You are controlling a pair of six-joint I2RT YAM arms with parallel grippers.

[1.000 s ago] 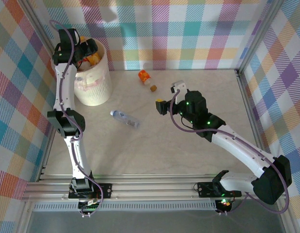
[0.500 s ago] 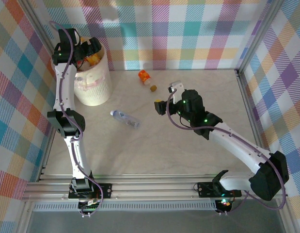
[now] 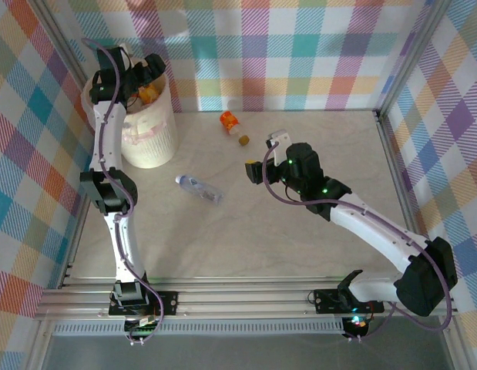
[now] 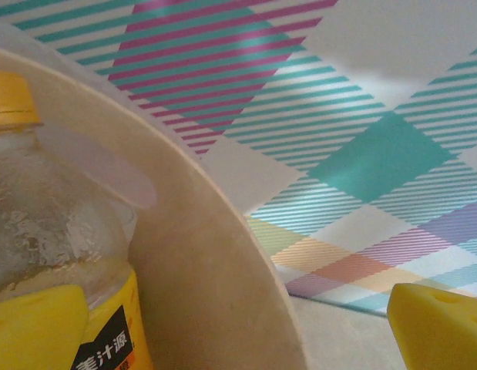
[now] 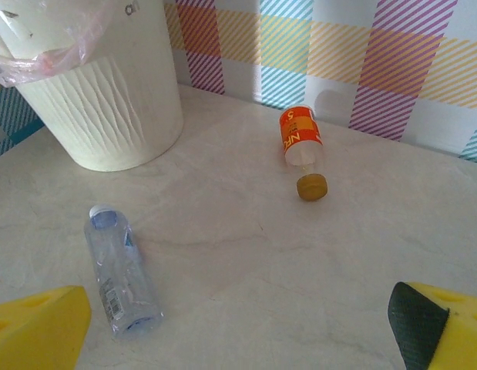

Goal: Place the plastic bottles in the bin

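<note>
Two plastic bottles lie on their sides on the desk [image 3: 315, 231]. An orange-labelled bottle [image 5: 300, 137] is near the back wall [image 5: 361, 54], and a clear bottle [image 5: 122, 274] lies well apart from it, nearer the bin [image 5: 107, 108]. Inside the bin, a yellow-capped bottle [image 4: 45, 231] is seen close against the inner wall. The left hand [image 3: 144, 72] is held over the bin's rim, spread wide with nothing gripped. The right hand [image 3: 265, 154] is also spread wide and empty, well above the desk and near the cap end of the orange-labelled bottle. The step in hand is therefore judged to be the left hand's move away from the bin after a release, while the right hand waits, with that bottle the likelier next target. For a sound grasp, the fingers are best turned crosswise to the bottle's length. They are best set over the labelled body rather than the narrow neck, and lowered until the body is straddled close to the desk. Closure is best kept gentle, since thin plastic is expected to buckle and a round body can roll or squirt free. The left arm should be drawn clear before the bin is approached. Release is best made from above the rim, so that the loose liner [image 5: 45, 54] is not snagged.
</note>
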